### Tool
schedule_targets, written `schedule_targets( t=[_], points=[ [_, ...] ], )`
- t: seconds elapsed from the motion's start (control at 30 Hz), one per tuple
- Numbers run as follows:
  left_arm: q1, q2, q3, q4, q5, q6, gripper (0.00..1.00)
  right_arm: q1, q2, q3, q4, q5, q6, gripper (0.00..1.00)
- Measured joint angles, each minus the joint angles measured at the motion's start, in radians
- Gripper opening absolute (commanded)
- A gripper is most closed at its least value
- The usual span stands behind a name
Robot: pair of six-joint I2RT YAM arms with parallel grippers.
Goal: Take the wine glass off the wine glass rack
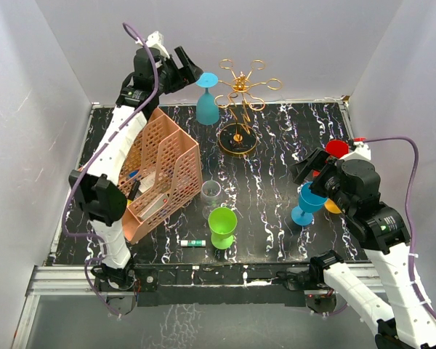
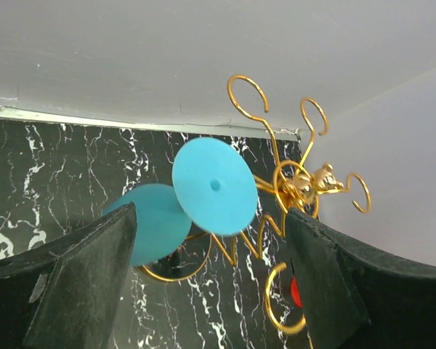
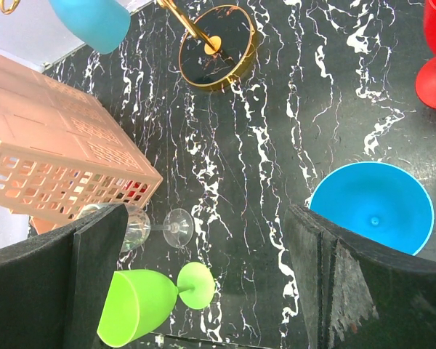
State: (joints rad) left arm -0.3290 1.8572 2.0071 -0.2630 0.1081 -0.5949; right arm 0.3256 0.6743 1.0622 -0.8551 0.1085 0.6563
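The gold wire wine glass rack [image 1: 241,91] stands at the back of the table, ring base [image 1: 237,142] below it. A teal wine glass [image 1: 207,103] hangs upside down at its left side, foot uppermost. My left gripper [image 1: 187,71] is open just left of that foot and holds nothing. In the left wrist view the teal foot disc [image 2: 214,185] and bowl [image 2: 156,222] lie ahead between the spread fingers of the left gripper [image 2: 211,229], beside the rack's looped arms [image 2: 301,185]. My right gripper [image 1: 310,166] hovers open and empty at the right [image 3: 203,233].
A pink mesh organizer [image 1: 160,174] fills the left side. A clear glass [image 1: 211,193] and a green glass [image 1: 222,225] sit at centre front, with a marker [image 1: 192,243] near the edge. A blue glass [image 1: 307,200] and a red glass [image 1: 337,149] stand under my right arm.
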Motion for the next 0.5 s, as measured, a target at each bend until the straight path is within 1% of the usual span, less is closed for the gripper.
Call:
schedule_targets(
  t=[0.07, 0.2, 0.23, 0.5],
  points=[
    [0.003, 0.054, 0.044, -0.005, 0.004, -0.010, 0.76, 0.000, -0.002, 0.000, 0.000, 0.002, 0.000, 0.99],
    [0.003, 0.136, 0.099, -0.017, 0.023, -0.028, 0.63, 0.000, -0.001, 0.000, 0.000, 0.005, 0.000, 0.98],
    [0.003, 0.151, 0.106, -0.021, 0.030, -0.034, 0.61, 0.000, -0.001, 0.000, 0.000, 0.005, 0.000, 0.98],
    [0.003, 0.183, 0.110, -0.015, 0.086, -0.063, 0.52, 0.000, -0.001, 0.000, 0.000, 0.005, 0.000, 0.98]
  ],
)
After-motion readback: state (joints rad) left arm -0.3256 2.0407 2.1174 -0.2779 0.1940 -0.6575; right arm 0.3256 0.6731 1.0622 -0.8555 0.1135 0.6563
